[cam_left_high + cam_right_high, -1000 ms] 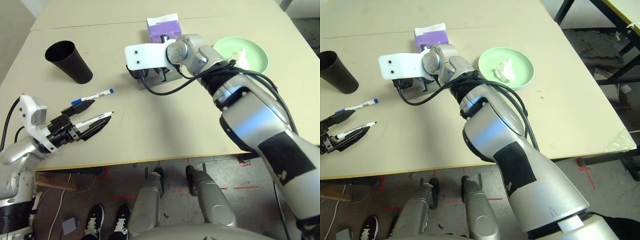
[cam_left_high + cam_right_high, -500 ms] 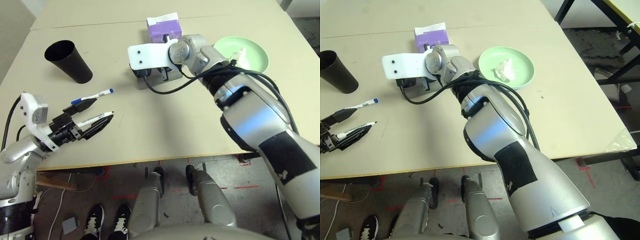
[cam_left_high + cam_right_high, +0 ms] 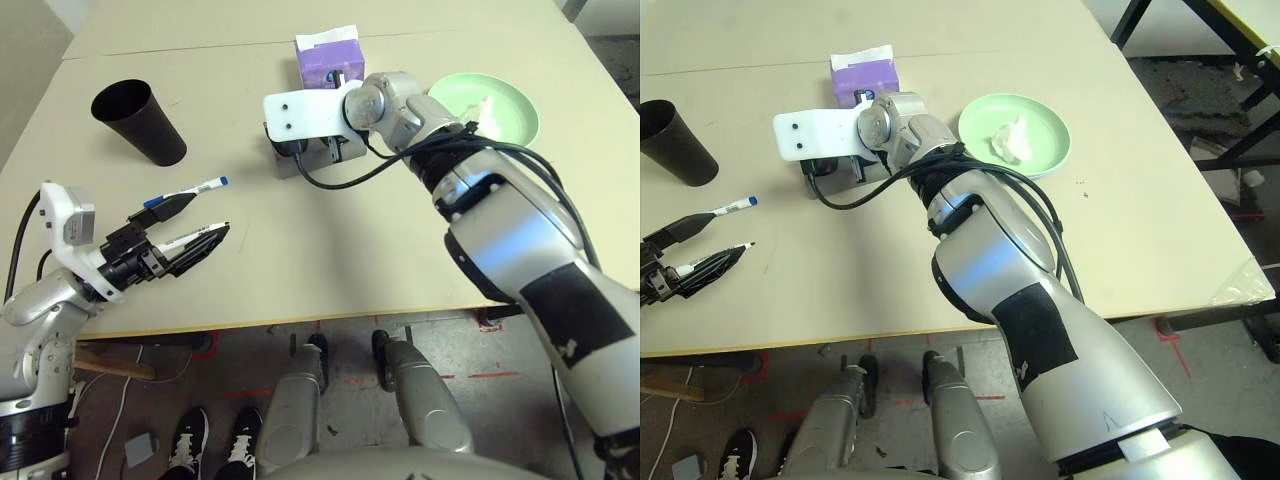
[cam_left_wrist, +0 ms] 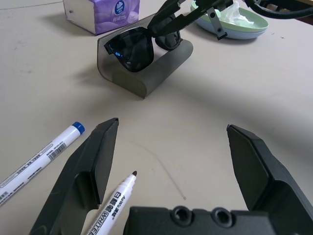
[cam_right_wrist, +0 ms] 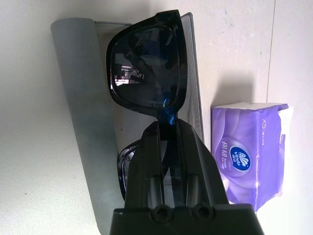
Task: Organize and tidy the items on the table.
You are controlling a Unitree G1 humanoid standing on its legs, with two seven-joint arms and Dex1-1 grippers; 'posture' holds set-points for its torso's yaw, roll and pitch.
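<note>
The right wrist view shows the right claw (image 5: 164, 128) pinching the black sunglasses (image 5: 146, 63) at the bridge, directly over the open grey glasses case (image 5: 80, 98); in the head views the wrist plate hides this grip. The left wrist view shows the sunglasses inside the curved case, with the purple tissue box (image 4: 105, 13) just behind it.

The left claw (image 3: 192, 226) is spread wide at the near left edge of the bench (image 3: 330, 250), holding nothing.

Item count:
- Two white markers: blue-capped marker (image 3: 192, 189) and black-tipped marker (image 4: 113, 202), both lying near the left claw's fingers.
- One black cup (image 3: 138, 122), upright, far left.
- One green plate (image 3: 505, 108), far right, carrying one crumpled white tissue (image 3: 1010, 138).
</note>
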